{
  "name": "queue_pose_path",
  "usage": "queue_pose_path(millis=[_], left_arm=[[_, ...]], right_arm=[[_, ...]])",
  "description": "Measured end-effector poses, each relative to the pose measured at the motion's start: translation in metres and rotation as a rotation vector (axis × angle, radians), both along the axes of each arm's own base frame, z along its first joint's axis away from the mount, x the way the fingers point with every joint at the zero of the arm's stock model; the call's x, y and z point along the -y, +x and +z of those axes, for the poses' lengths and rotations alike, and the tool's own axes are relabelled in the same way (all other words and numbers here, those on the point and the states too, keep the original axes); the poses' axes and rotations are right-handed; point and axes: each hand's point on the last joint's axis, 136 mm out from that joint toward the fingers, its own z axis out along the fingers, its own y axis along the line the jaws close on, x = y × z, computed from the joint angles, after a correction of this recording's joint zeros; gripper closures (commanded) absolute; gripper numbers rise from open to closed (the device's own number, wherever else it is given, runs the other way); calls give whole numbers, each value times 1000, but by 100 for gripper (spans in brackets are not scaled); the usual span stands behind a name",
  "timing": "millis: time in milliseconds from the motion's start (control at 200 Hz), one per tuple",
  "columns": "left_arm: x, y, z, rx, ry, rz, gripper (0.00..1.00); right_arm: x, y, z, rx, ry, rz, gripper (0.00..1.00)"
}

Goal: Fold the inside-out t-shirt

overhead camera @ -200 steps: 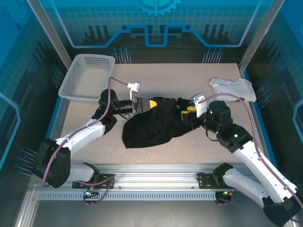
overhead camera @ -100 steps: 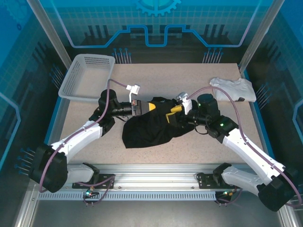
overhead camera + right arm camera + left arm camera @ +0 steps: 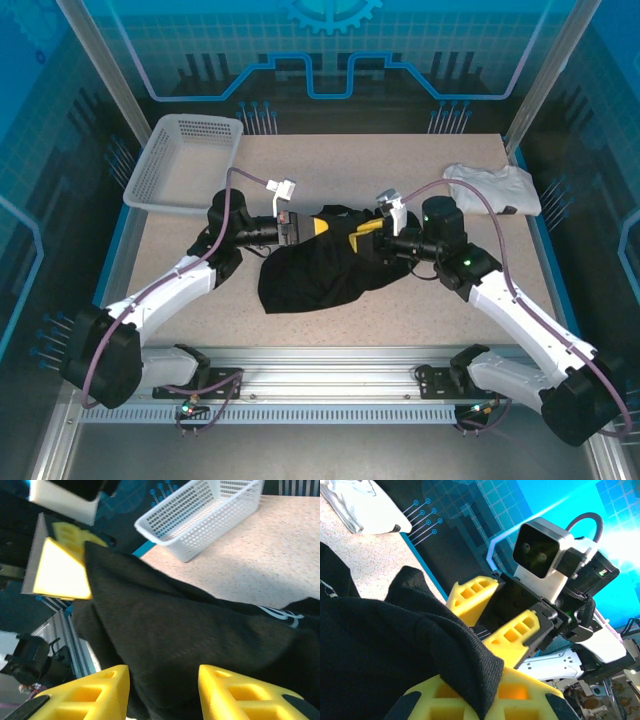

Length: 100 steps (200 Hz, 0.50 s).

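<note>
1 t-shirt (image 3: 318, 268): left jaws pinch it, right jaws parted.

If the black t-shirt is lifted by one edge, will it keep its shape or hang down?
Likely floppy: the black t-shirt lies bunched in soft folds and drapes over the left gripper pinching its edge. Probably light, being thin cloth. Pushed, it would likely wrinkle and drag on the speckled table rather than slide whole.
</note>
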Motion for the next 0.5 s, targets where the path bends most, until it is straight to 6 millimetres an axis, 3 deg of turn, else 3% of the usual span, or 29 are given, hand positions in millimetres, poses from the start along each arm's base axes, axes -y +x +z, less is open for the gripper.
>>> queue_pose_path(millis=[115,255,500], left_arm=[[0,0,0,0,0,1,100],[0,1,0,0,0,3,100],[0,1,0,1,0,8,100]], right_arm=[[7,5,-6,-33,6,-36,56],[2,5,-16,-87,33,-15,55],[-7,1,-13,-111,94,37,64]])
